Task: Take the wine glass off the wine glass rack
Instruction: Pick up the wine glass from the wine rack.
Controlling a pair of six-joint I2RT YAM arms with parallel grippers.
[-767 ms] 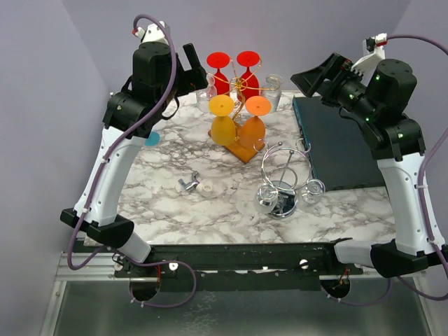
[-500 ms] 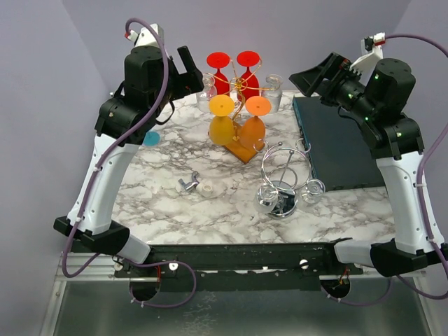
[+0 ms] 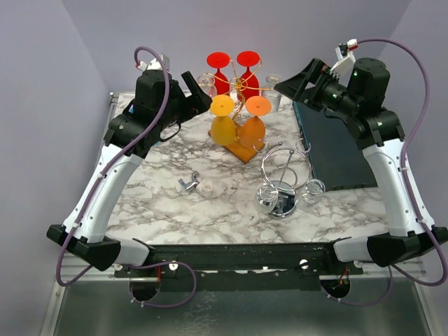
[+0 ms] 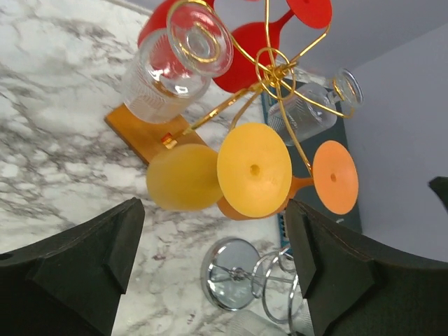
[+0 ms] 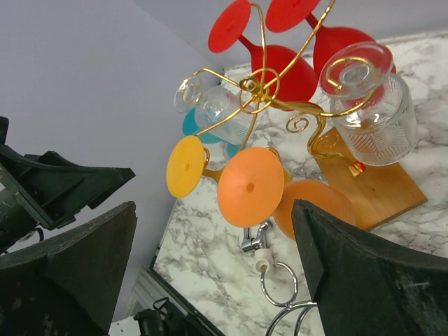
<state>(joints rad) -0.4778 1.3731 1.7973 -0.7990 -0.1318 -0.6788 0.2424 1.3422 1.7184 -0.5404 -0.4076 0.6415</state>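
Note:
The gold wire wine glass rack (image 3: pixel 240 84) stands on a wooden base (image 3: pixel 241 150) at the back of the marble table. Hanging upside down on it are two red glasses (image 3: pixel 218 70), a yellow one (image 3: pixel 223 126), an orange one (image 3: pixel 253 129) and clear ones (image 3: pixel 273 91). My left gripper (image 3: pixel 199 91) hovers open just left of the rack. In its wrist view (image 4: pixel 213 269) the yellow glass (image 4: pixel 253 170) hangs beyond the fingertips, untouched. My right gripper (image 3: pixel 290 82) is open just right of the rack. In its wrist view (image 5: pixel 213 273) it faces the orange glass (image 5: pixel 250 187).
A chrome wire stand (image 3: pixel 280 185) sits at the front right of the rack, with two clear glasses hanging on it. A dark mat (image 3: pixel 336 143) covers the table's right side. A small chrome fitting (image 3: pixel 189 184) and a white knob (image 3: pixel 205 189) lie in the middle.
Both arms have swung inward toward the rack: the left gripper moved right and lower, the right gripper moved left. All glasses still hang on the rack.

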